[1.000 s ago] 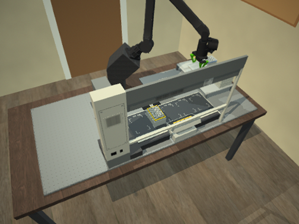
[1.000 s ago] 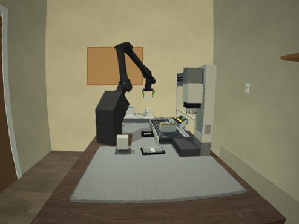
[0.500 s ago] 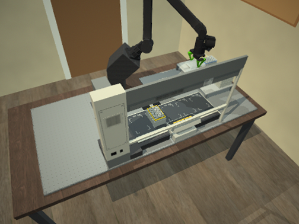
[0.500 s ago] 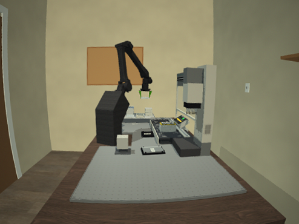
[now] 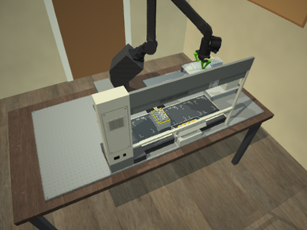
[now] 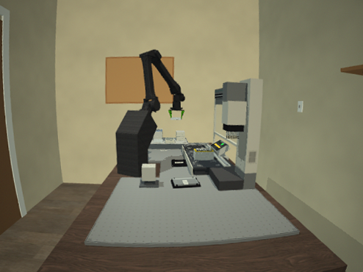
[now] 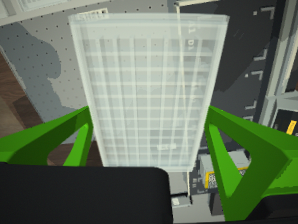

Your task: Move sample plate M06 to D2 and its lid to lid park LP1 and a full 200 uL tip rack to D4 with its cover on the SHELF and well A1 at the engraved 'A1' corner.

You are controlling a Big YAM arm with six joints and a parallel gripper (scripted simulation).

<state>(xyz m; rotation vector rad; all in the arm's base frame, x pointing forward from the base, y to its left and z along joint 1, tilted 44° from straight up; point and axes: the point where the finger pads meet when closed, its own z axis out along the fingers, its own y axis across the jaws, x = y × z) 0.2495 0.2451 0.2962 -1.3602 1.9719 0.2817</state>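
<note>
My gripper [image 5: 203,63] is shut on a clear sample plate [image 5: 193,67] and holds it by its long sides, high in the air behind the deck's grey gantry. In the wrist view the plate [image 7: 150,90] sits between the green fingers, and a grid of wells shows through it. I cannot tell whether its lid is on. In the exterior view the gripper [image 6: 176,114] hangs well above the shelf [image 6: 168,139]. A yellow-plated tip rack [image 5: 160,116] sits on the dark deck with no cover; it also shows in the exterior view [image 6: 202,152].
A white rack [image 5: 216,61] stands on the shelf to the right of the gripper. The liquid handler's beige tower [image 5: 113,126] and grey gantry beam [image 5: 191,80] stand at the left end and along the back of the deck. A white block [image 6: 149,172] and a flat black frame [image 6: 185,181] lie on the grey mat.
</note>
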